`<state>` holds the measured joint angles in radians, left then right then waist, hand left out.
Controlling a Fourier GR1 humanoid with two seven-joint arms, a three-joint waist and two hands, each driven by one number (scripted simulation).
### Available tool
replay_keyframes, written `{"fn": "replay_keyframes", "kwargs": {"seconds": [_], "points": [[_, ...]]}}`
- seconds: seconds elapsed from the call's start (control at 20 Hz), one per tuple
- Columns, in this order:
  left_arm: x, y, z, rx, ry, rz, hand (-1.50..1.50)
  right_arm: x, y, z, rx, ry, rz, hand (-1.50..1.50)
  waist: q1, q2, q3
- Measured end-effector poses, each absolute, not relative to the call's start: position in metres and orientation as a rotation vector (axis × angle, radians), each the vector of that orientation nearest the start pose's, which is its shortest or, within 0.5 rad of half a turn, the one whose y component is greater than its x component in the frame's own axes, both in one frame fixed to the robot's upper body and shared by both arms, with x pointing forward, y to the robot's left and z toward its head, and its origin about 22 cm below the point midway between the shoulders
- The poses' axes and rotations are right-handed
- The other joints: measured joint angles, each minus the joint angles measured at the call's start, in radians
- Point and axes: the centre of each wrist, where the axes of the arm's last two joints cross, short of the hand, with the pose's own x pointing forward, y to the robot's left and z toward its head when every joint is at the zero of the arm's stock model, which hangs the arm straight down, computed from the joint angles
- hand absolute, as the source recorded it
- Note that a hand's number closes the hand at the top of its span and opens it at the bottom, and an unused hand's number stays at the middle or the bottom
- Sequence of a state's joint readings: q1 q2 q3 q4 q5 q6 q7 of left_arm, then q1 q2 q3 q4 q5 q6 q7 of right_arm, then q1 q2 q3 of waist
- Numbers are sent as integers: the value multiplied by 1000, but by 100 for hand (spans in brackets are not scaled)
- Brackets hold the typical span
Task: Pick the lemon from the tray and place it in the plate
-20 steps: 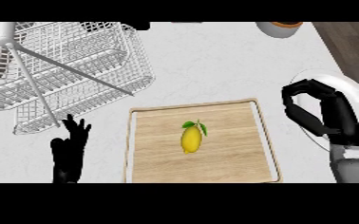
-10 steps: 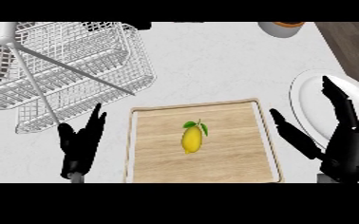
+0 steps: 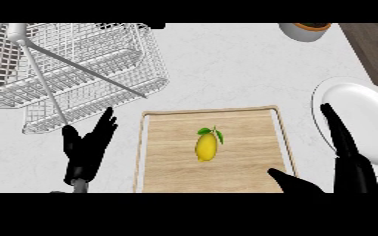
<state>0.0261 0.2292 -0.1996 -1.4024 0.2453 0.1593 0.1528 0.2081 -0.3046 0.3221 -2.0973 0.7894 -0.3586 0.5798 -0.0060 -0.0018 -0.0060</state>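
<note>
lemon (image 3: pixel 207 147) lies on the wooden tray (image 3: pixel 251 170), between both robot hands: right robot hand (image 3: pixel 347 160) spread wide beside the white plate (image 3: pixel 354 97), left robot hand (image 3: pixel 88 147) open on the counter (image 3: pixel 236 65).

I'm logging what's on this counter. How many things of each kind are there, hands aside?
Lemon: 1
Wooden tray: 1
White plate: 1
Wire rack: 1
Pot at the far edge: 1
Total: 5
</note>
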Motion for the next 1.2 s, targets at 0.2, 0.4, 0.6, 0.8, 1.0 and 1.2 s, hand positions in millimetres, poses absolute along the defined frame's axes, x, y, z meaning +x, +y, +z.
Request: {"fn": "replay_keyframes", "kwargs": {"seconds": [0.2,0.4,0.6,0.8,1.0,1.2], "points": [[232,246,-36,11,-1190,-11,0,172,-188,102,-911,-1334,462,-150,13,2,1],[237,242,-34,6,-1186,-12,0,179,-155,117,-916,-1226,544,-150,16,2,2],[233,242,-41,-2,-1184,-10,0,195,-117,115,-913,-1194,606,-150,18,2,4],[241,238,-41,1,-1186,-9,0,204,-92,108,-931,-1167,658,-150,14,3,5],[234,241,-40,-1,-1183,-9,0,213,-81,94,-913,-1109,692,-150,17,2,5],[233,242,-38,-2,-1187,-9,0,217,-70,85,-873,-1081,721,-150,16,2,6]]}}
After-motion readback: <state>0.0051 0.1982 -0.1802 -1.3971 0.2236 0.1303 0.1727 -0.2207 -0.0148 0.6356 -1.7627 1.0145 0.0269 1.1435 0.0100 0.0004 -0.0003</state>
